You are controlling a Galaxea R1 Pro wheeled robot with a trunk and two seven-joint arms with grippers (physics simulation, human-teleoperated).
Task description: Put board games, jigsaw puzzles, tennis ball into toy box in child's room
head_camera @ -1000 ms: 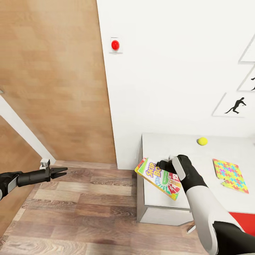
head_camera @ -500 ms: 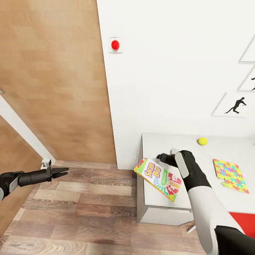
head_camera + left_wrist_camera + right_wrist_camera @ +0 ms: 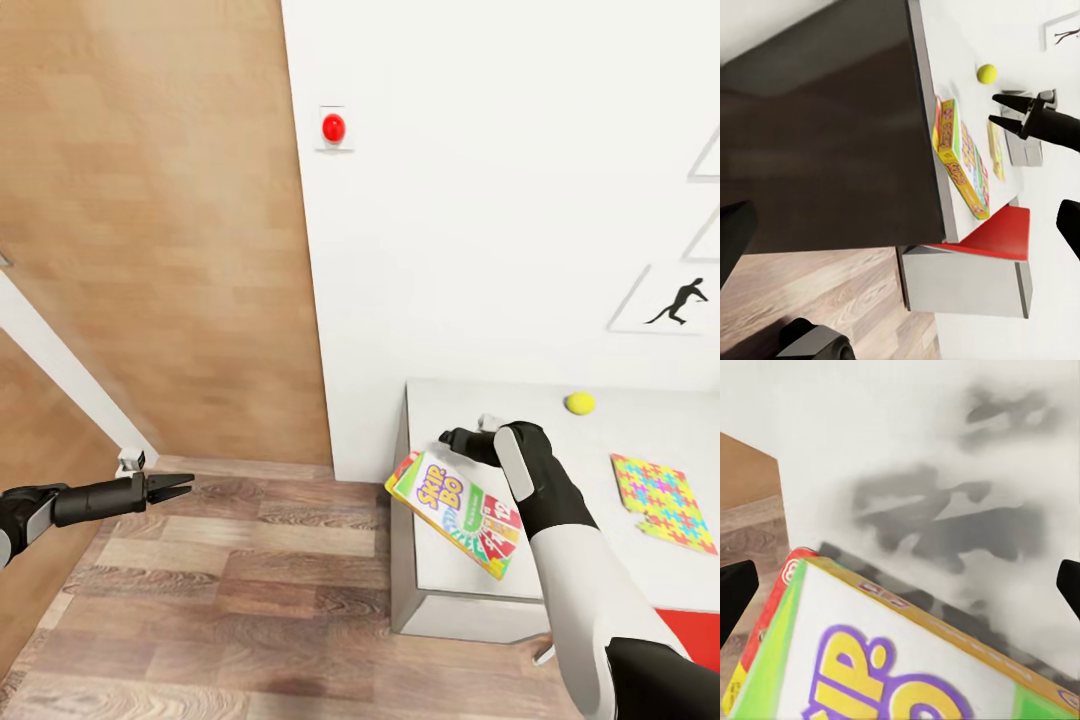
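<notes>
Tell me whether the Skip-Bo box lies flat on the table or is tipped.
Flat, it seems: the Skip-Bo box rests on the table, one corner past its edge, with the right hand open above it.

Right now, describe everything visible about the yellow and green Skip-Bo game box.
The flat rectangular yellow and green Skip-Bo game box looks like printed cardboard, with purple-outlined yellow letters on a white panel, green borders and red card pictures at one end. It lies face up at the pale grey table's left edge, turned diagonally, one corner overhanging the floor. The right gripper is open just above it, not gripping.
</notes>
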